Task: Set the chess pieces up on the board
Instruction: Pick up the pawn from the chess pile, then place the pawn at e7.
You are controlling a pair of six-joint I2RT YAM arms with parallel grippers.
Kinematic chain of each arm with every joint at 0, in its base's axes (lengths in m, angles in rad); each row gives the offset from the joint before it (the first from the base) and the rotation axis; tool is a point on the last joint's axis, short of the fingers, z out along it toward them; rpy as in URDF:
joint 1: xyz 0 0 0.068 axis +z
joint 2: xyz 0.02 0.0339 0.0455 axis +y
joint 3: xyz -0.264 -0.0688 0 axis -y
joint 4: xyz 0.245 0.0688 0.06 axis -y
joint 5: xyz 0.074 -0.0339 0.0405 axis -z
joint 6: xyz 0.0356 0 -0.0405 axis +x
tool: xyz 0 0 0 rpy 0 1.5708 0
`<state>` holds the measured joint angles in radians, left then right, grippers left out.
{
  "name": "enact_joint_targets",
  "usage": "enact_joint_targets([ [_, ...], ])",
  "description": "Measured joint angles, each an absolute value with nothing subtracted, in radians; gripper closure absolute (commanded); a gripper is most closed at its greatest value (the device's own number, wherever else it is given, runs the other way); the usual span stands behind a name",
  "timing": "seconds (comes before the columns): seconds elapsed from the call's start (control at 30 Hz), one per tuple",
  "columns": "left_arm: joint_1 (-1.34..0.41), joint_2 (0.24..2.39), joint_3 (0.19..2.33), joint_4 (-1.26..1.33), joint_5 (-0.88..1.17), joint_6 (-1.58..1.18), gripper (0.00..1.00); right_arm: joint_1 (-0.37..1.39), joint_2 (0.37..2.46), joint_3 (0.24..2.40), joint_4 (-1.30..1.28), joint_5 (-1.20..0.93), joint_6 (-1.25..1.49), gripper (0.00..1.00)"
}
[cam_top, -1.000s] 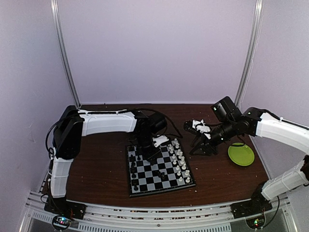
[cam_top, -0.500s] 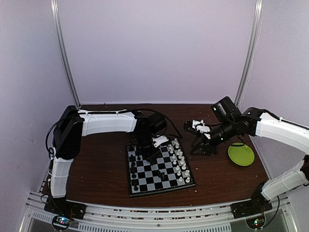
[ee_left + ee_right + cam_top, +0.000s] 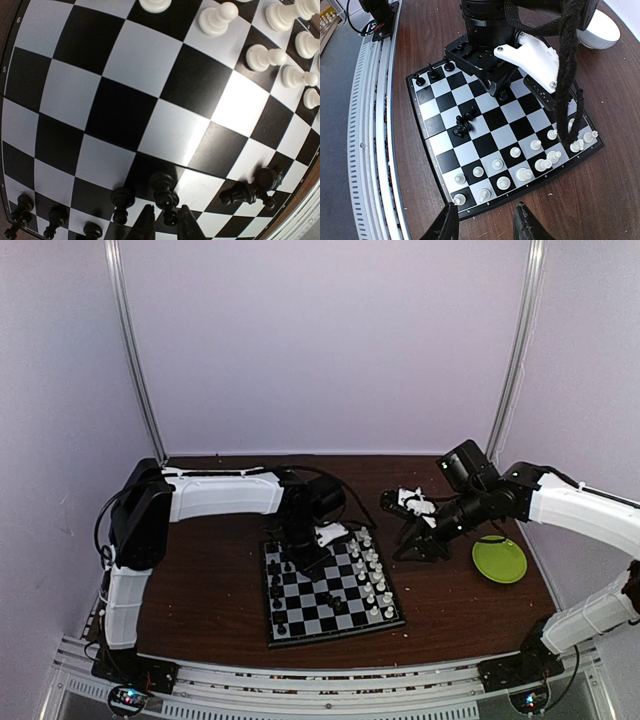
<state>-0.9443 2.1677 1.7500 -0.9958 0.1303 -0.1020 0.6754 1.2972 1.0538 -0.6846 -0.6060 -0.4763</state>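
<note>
The checkered board (image 3: 300, 625) lies mid-table, and shows in the left wrist view (image 3: 150, 100) and the right wrist view (image 3: 505, 130). White chess pieces (image 3: 372, 575) stand along its right side, black ones (image 3: 280, 590) along its left. Fallen black pieces (image 3: 464, 124) lie in the middle of the board. My left gripper (image 3: 167, 227) is low over the board's back left part. Its fingers stand close on either side of an upright black piece (image 3: 167, 197). My right gripper (image 3: 485, 212) is open and empty above the table, just off the board's right edge.
A green plate (image 3: 499, 560) lies at the right of the table. A white bowl (image 3: 600, 30) sits behind the left arm. A metal rail (image 3: 370, 125) runs along the table's near edge. Small crumbs lie on the brown tabletop.
</note>
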Motion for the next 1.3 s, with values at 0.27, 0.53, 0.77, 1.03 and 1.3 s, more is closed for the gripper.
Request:
enact_joint_targets([
  [0.27, -0.944, 2.167, 1.75, -1.007, 0.138, -0.102, 0.99, 0.675, 1.297, 1.054, -0.685, -0.606, -0.477, 0.62],
  [0.53, -0.945, 2.102, 1.747, -1.085, 0.142, -0.098, 1.0, 0.675, 1.297, 1.054, -0.685, -0.606, -0.477, 0.63],
  [0.77, -0.937, 2.005, 1.761, -1.102, 0.126, -0.098, 1.0, 0.675, 1.297, 1.054, -0.685, -0.606, -0.477, 0.62],
  [1.03, -0.84, 1.993, 1.734, -1.1, 0.062, -0.099, 1.0, 0.675, 1.297, 1.054, -0.686, -0.606, -0.476, 0.63],
  [1.3, -0.761, 1.994, 1.658, -1.091, 0.049, -0.099, 1.0, 0.67, 1.297, 1.054, -0.686, -0.606, -0.477, 0.63],
])
